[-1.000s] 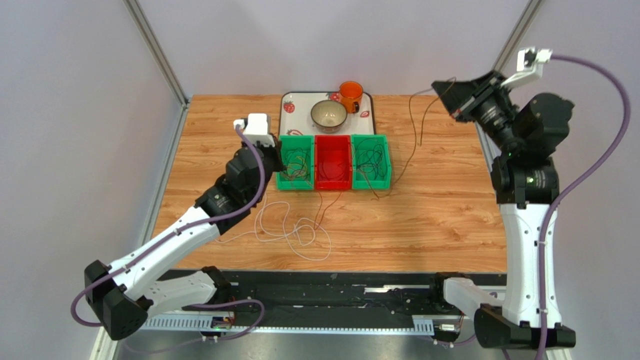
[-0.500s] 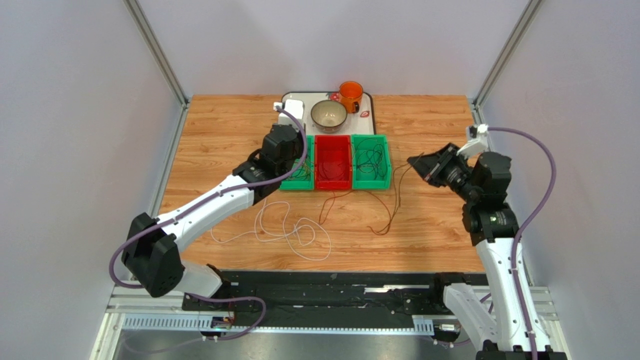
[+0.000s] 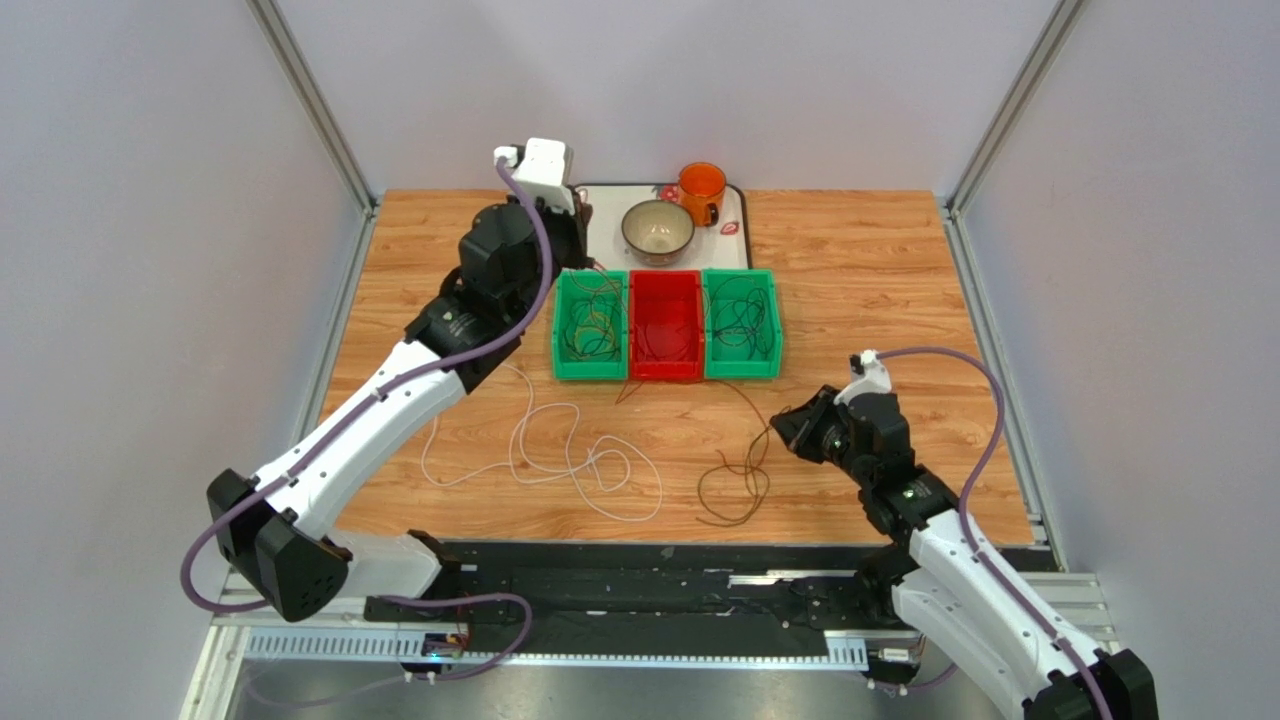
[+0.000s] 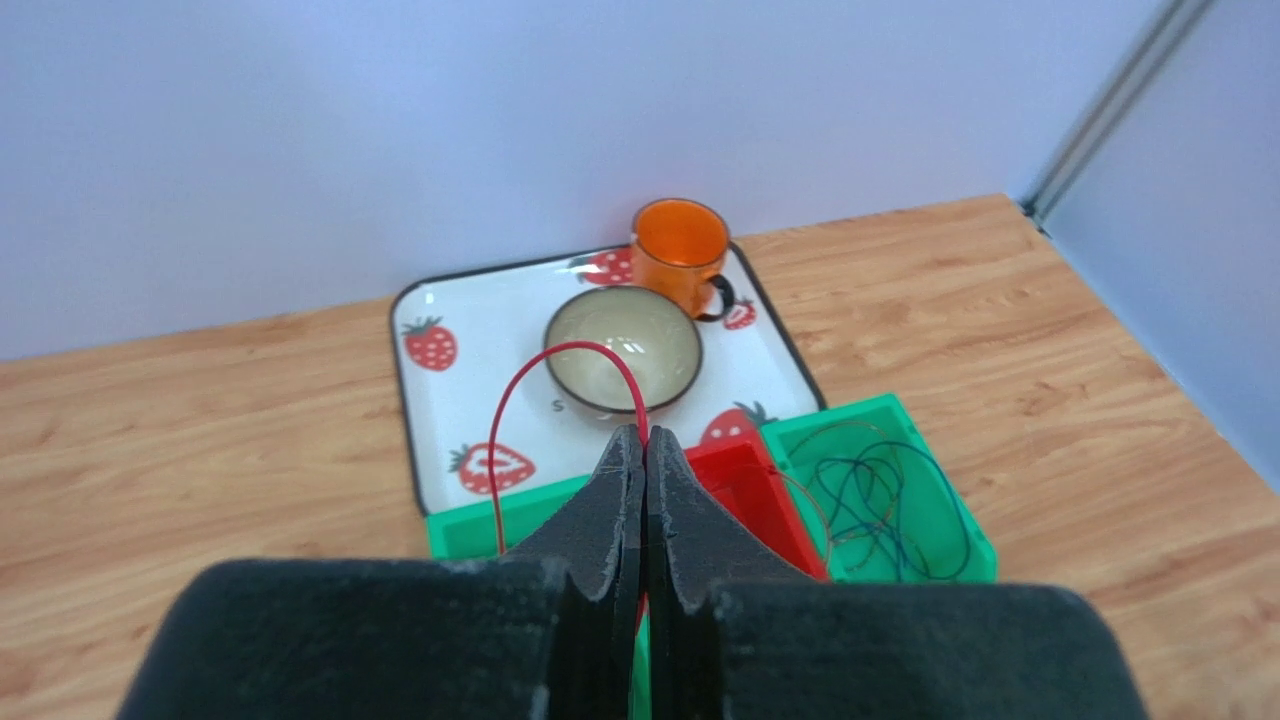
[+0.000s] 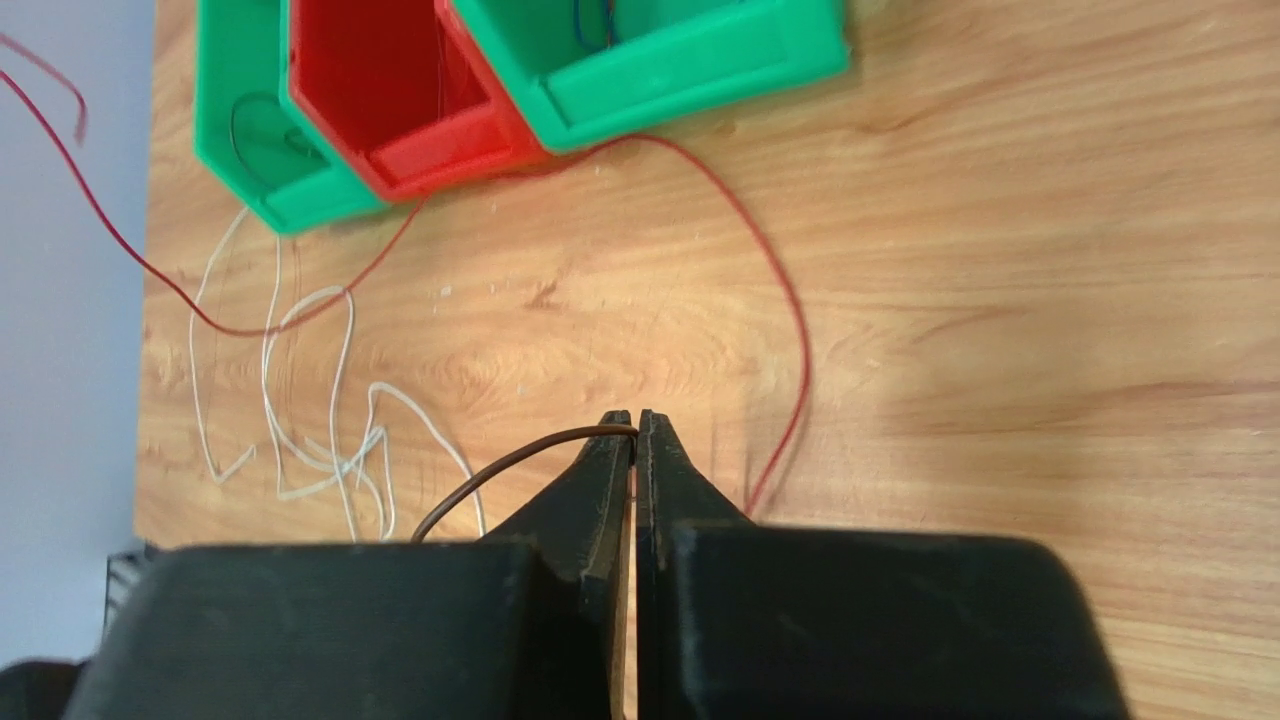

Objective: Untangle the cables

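Note:
The cables are thin loose wires. My left gripper is shut on a red cable that arches up in front of it; it hangs high over the back of the left green bin, by the tray. My right gripper is shut on a brown cable, low over the table at the near right. The brown cable's loops lie on the wood beside it. The red cable trails across the table from the bins. A white cable lies coiled at the centre left.
Three bins stand in a row: the left green, a red one and a right green one; both green bins hold dark wires. Behind them a strawberry tray carries a bowl and an orange mug.
My left gripper has risen and moved back toward the tray with the red cable. My right arm has swung down from high at the back right to the near right, dragging the brown cable.

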### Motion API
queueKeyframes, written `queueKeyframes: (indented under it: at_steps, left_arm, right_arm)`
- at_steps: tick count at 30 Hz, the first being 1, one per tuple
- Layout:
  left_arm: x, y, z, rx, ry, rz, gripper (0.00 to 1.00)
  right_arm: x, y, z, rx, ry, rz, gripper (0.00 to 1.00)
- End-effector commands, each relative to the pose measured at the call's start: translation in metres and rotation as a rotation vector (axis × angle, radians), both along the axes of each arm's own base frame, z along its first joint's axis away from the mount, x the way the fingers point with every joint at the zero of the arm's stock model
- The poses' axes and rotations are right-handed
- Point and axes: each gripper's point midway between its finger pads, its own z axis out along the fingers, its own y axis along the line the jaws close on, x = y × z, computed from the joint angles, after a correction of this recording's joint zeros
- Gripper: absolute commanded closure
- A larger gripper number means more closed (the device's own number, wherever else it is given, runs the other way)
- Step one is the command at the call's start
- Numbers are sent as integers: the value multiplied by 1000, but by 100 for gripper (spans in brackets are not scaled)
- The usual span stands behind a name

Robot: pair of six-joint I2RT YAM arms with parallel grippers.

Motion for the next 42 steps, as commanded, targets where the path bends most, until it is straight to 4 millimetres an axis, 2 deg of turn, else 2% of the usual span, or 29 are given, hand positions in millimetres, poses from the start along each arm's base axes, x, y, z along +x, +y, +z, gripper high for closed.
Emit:
queueKeyframes:
  at_steps: [1,8,13,14,16,20,30,32,33,37,39,40,42]
  left_arm:
    - [8,-39,-20,18,52,-151,100]
    - [30,-74,-37,3,85,-230,100]
    - [47,-78,-55,48,110,-196,100]
    - [51,-79,-65,58,123,-184,100]
    - [56,-82,-72,63,130,-187,100]
    - [64,-92,-99,83,171,-199,100]
    - [76,-111,-142,76,263,-221,100]
    - [78,-113,-158,88,290,-221,100]
    - [81,-115,-157,71,277,-220,100]
    - [83,-119,-181,59,295,-225,100]
    - [86,-123,-184,43,275,-232,100]
    - [86,-122,-195,50,285,-230,100]
    - [89,-122,-199,47,274,-221,100]
  right_arm:
    - [28,-17,35,30,-163,-166,100]
    - [25,-17,33,40,-177,-160,100]
    - [25,-14,28,27,-156,-143,100]
    - [28,-13,34,39,-178,-142,100]
    - [28,-12,34,40,-178,-140,100]
    - [28,-12,36,44,-185,-139,100]
    - [29,-10,34,39,-179,-130,100]
    - [29,-10,34,39,-179,-130,100]
    - [29,-10,35,41,-179,-131,100]
    - [29,-10,34,39,-178,-127,100]
    - [30,-10,35,39,-180,-125,100]
    - [30,-10,35,40,-182,-126,100]
    - [29,-9,34,40,-181,-123,100]
